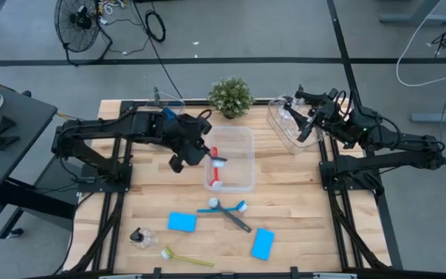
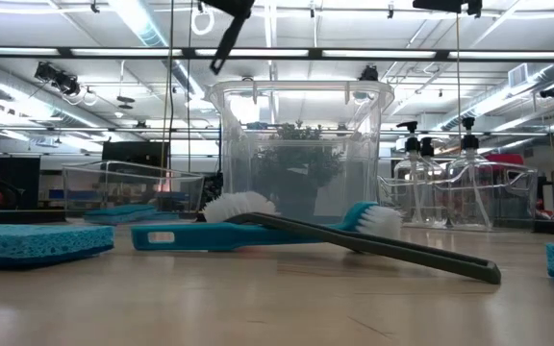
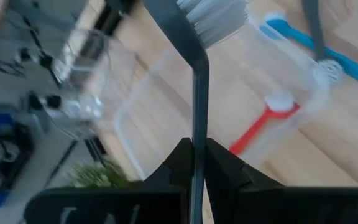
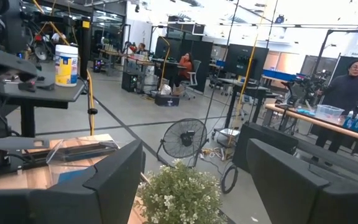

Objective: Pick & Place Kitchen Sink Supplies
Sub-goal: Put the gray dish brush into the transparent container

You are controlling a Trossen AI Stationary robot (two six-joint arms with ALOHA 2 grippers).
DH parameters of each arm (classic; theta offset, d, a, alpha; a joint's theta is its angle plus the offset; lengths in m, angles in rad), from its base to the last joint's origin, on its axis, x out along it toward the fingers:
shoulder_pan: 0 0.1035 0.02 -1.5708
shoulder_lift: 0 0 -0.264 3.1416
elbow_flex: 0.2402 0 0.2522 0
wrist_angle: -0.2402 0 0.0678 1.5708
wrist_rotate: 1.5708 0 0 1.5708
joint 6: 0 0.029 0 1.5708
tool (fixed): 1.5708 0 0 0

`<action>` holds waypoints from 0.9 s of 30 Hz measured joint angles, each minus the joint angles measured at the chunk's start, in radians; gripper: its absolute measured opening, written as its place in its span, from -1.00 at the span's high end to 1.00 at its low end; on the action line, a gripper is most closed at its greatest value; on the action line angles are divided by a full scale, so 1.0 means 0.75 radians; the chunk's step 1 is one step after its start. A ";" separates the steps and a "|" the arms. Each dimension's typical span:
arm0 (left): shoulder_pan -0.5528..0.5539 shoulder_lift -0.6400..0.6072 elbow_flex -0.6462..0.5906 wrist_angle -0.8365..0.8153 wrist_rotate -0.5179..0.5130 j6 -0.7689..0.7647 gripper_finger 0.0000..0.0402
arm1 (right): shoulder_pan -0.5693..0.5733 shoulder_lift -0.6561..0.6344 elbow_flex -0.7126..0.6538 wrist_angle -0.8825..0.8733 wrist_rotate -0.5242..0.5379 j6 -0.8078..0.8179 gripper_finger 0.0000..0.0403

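Left gripper [image 1: 200, 150] clamps grey brush [image 3: 194, 68] above middle bin [image 1: 242, 183] | red brush [image 1: 214, 170] lies inside that bin | right gripper [image 1: 304, 124] parted wide, empty, over right bin [image 1: 279, 122] | sponges, blue brush [image 1: 227, 208] on table [image 1: 153, 198]

Grey workshop floor [image 1: 231, 31] — black pedestal fan [image 4: 184, 140], desks, seated people, long ceiling strip lights [image 2: 142, 19] overhead
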 joint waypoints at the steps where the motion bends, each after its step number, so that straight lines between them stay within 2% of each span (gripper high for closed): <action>1: 0.000 0.000 -0.005 0.033 0.006 0.031 0.86 | 0.000 0.000 0.000 0.000 0.000 0.000 -0.45; 7: 0.012 -0.002 -0.030 0.209 0.009 0.201 0.83 | 0.000 0.000 -0.001 -0.007 0.001 0.000 -0.45; 14: 0.053 0.060 -0.032 0.371 0.050 0.257 0.86 | 0.000 -0.001 -0.001 -0.015 0.002 0.000 -0.45; 21: 0.054 0.174 -0.033 0.380 0.049 0.398 0.81 | 0.000 0.001 -0.001 -0.027 0.002 0.005 -0.45; 27: 0.054 0.258 -0.033 0.377 0.050 0.459 0.84 | 0.000 0.002 -0.001 -0.035 0.002 0.035 -0.45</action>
